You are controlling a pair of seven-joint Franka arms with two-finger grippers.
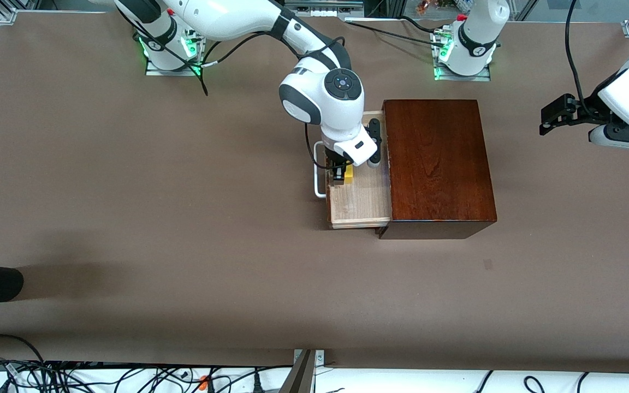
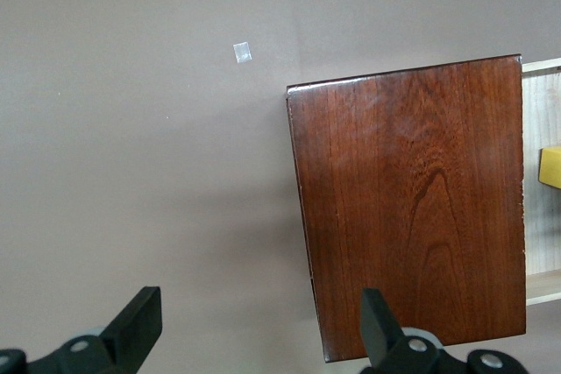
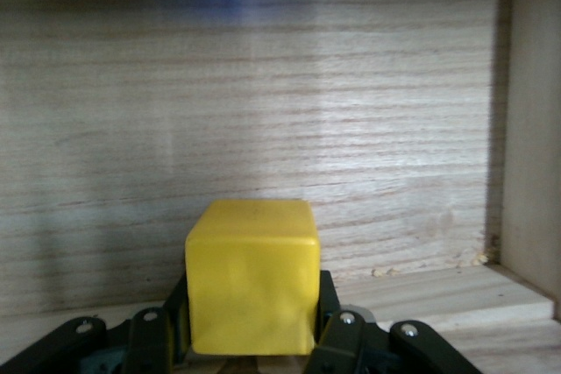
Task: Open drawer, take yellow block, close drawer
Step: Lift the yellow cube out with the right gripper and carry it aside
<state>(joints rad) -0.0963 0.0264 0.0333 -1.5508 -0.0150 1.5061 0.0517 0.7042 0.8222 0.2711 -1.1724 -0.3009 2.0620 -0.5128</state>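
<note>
The drawer [image 1: 359, 204] stands pulled out of the reddish-brown box [image 1: 437, 164] toward the right arm's end of the table [image 1: 129, 218], its white loop handle [image 1: 319, 169] at the front. The right pincer [image 1: 342, 173] is down inside the drawer, just inside the handle, and is clenched on the yellow block [image 3: 252, 276]; the right wrist view shows the cube seated squarely between the two fingers [image 3: 337, 339] with the pale drawer floor under it. The left pincer [image 2: 254, 326] waits in the air off the box toward the left arm's end of the table, its fingers spread apart and holding nothing. As I judge it, the step in hand is lifting the block out. That wants a straight upward pull so the cube clears the drawer's front wall and the box's edge without scraping, with the grip kept firm because the smooth faces could slip. Only once the block is well above the drawer should the arm carry it aside; the drawer is yet to be shut. No brand, label or readable writing shows on the block, drawer or box.
</note>
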